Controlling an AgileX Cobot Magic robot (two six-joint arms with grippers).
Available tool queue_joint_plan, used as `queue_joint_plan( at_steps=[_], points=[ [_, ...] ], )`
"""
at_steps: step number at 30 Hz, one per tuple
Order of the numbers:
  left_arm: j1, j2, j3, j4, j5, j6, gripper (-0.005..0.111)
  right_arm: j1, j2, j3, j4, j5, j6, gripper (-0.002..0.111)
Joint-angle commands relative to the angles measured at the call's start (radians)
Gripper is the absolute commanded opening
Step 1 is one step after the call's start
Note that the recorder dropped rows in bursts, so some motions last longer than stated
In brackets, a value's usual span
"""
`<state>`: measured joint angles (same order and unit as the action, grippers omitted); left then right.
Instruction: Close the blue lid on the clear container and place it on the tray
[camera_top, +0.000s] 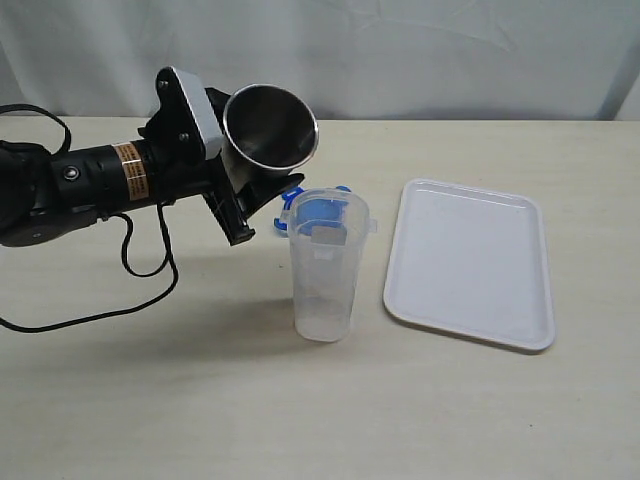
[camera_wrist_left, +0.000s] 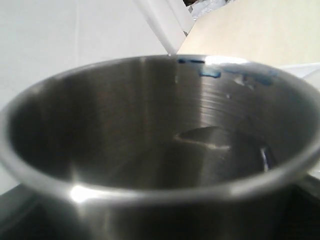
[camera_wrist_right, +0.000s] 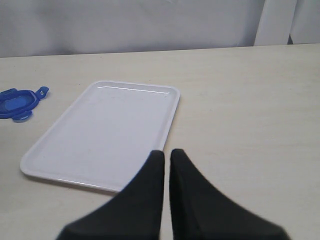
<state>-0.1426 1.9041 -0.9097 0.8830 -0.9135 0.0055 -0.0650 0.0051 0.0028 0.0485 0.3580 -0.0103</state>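
Observation:
The clear container (camera_top: 325, 285) stands upright and uncovered at the middle of the table. Just behind it the blue lid (camera_top: 292, 196) lies flat on the table, partly seen through the container; the right wrist view shows the lid (camera_wrist_right: 15, 102) off to one side of the tray (camera_wrist_right: 105, 130). The white tray (camera_top: 470, 260) lies flat to the right of the container. My left gripper (camera_top: 255, 185) is shut on a steel cup (camera_top: 270, 125), tilted above and to the left of the container's mouth. The cup (camera_wrist_left: 150, 150) fills the left wrist view. My right gripper (camera_wrist_right: 166, 152) is shut and holds nothing.
The left arm's black cable (camera_top: 150, 275) loops over the table at the left. A pale curtain (camera_top: 400, 50) backs the table's far edge.

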Motion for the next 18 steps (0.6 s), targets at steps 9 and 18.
queue_joint_plan(
  at_steps=[9,18],
  points=[
    [-0.003,-0.019,0.0,-0.03,-0.045,0.097,0.0,-0.003,-0.005,-0.003,-0.003,-0.014,-0.002,0.004],
    [-0.005,-0.019,0.0,-0.03,-0.069,0.097,0.0,-0.003,-0.005,-0.003,-0.003,-0.014,-0.002,0.004]
  ],
)
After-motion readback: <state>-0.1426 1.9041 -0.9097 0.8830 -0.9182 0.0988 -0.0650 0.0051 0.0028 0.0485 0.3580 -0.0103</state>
